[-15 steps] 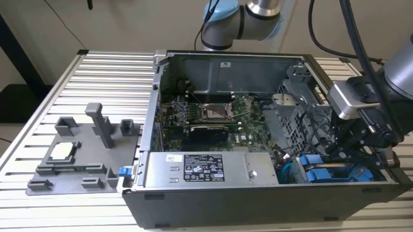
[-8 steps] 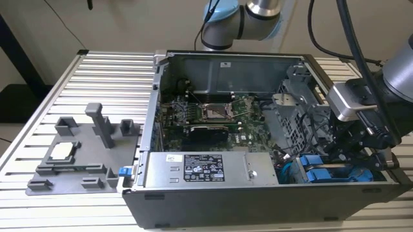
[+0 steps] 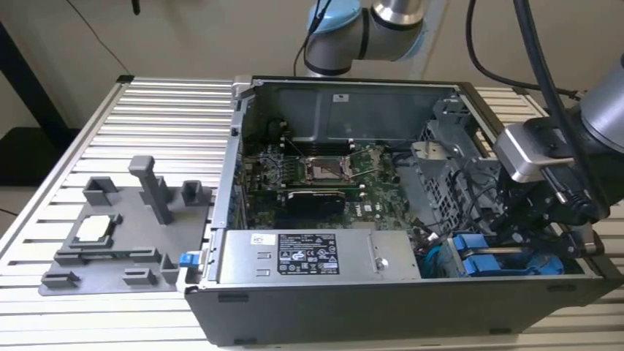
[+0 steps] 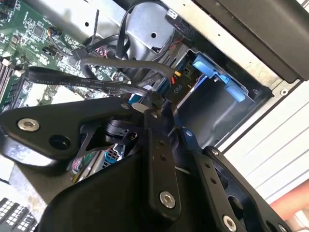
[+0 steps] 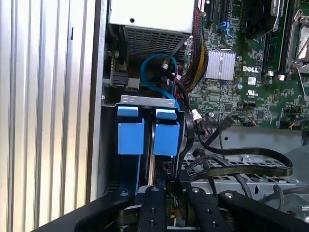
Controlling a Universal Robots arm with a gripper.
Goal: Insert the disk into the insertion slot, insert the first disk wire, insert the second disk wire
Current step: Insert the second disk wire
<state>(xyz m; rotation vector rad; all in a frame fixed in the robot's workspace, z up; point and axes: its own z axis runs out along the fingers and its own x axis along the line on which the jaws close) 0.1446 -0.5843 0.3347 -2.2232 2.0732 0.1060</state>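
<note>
The disk (image 5: 166, 137) sits upright in the drive bay (image 5: 145, 100) at the open computer case's (image 3: 322, 311) corner, side by side with a second blue carrier (image 5: 130, 135): two blue carriers in all. The gripper (image 5: 166, 186) is poised at the bay's mouth, its fingers (image 5: 153, 208) nearly closed on a black wire connector (image 4: 150, 99).

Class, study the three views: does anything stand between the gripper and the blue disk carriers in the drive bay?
Black cables run beside the gripper, next to the bay. The two blue disk carriers sit side by side in the bay, with black cables between them and the gripper.
</note>
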